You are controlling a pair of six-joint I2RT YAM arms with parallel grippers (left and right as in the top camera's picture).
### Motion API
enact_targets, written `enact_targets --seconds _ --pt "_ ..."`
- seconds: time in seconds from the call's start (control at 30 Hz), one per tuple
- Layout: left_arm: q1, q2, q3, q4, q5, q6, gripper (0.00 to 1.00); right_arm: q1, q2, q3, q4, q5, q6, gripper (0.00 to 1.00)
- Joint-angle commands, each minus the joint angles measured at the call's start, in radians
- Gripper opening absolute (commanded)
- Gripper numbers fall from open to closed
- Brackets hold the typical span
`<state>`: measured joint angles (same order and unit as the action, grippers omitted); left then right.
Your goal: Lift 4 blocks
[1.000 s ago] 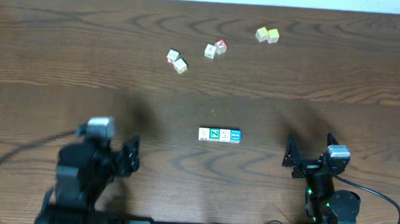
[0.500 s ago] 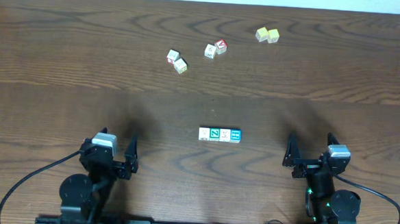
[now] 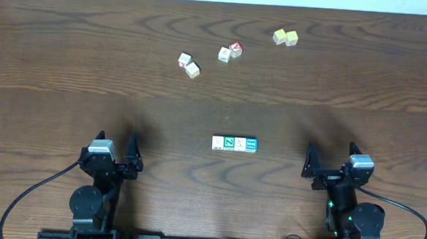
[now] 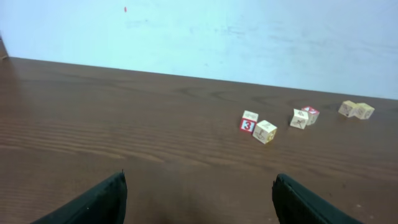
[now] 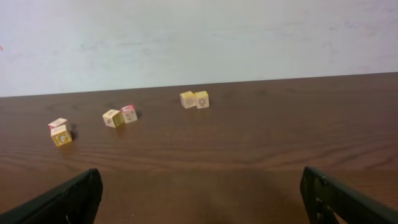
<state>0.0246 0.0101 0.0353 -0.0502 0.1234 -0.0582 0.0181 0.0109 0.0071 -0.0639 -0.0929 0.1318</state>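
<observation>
The blocks (image 3: 234, 143) lie in one tight row, side touching side, on the wood of the table (image 3: 54, 89), about midway across it; the end block toward the robot's left is whitish, the next green, the third pale with a faint print, the last bright blue. Nearer the robot than the row, and well to its left, the left gripper (image 3: 111, 149) hangs with its fingers spread and nothing between them; equally near, well to the right of the row, the right gripper (image 3: 332, 161) is spread wide too, grasping nothing; neither touches the row. Beyond the row and a little left, a red-numbered cube (image 3: 185, 59) and a yellow-edged cube (image 3: 193, 70) sit corner to corner; farther, almost straight behind the row, a pale cube (image 3: 224, 54) touches a red-faced cube (image 3: 236, 49); farthest, behind and right of the row, two yellowish cubes (image 3: 279, 36) sit side by side; a pale wall (image 4: 249, 37) rises behind them.
</observation>
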Motion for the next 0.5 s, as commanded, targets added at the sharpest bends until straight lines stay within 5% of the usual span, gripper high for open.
enact_targets --seconds 0.0,0.47 --pt "0.005 -0.009 -0.032 -0.007 -0.013 -0.019 0.75 0.008 -0.005 -0.002 -0.005 0.006 -0.010 0.99" --pt "0.005 -0.009 -0.032 -0.014 -0.029 -0.018 0.75 0.008 -0.005 -0.002 -0.005 0.006 -0.010 0.99"
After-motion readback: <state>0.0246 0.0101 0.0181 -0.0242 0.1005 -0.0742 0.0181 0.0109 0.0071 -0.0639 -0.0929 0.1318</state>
